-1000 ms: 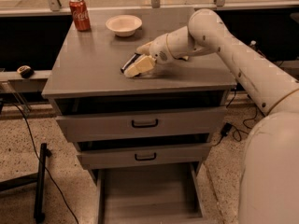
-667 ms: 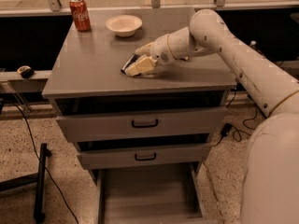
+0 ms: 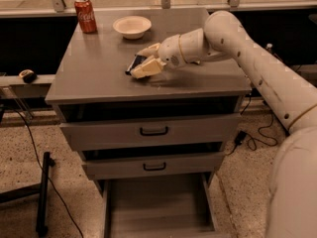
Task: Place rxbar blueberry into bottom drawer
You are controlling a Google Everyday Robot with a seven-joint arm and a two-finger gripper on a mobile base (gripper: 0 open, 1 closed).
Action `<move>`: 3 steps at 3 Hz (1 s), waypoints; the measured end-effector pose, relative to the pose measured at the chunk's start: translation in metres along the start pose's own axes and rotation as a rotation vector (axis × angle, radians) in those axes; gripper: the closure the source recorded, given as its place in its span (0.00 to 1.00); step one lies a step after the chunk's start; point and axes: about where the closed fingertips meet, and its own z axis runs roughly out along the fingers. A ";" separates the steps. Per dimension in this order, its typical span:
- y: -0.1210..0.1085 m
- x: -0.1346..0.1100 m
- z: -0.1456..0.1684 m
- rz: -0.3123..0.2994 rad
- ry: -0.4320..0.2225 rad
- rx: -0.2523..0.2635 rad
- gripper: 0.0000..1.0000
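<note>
The rxbar blueberry (image 3: 132, 65), a small dark flat bar, lies on the grey cabinet top just left of the middle. My gripper (image 3: 144, 61) reaches in from the right and sits low on the top, its pale fingers (image 3: 146, 70) closed on either side of the bar's right end. Most of the bar is hidden by the fingers. The bottom drawer (image 3: 158, 205) is pulled out at the foot of the cabinet, a wide grey tray with nothing on its floor.
A red soda can (image 3: 85, 15) stands at the back left of the top and a white bowl (image 3: 132, 26) behind the gripper. The two upper drawers (image 3: 153, 131) with black handles stand slightly ajar. A black stand and cables are on the floor at left.
Almost nothing has moved. The gripper stays at the bar on the cabinet top, and the bar stays in the same spot.
</note>
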 end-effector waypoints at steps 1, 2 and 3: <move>0.032 -0.028 -0.036 -0.129 -0.131 0.000 1.00; 0.077 -0.026 -0.056 -0.233 -0.067 -0.047 1.00; 0.117 0.039 -0.098 -0.200 0.102 -0.017 1.00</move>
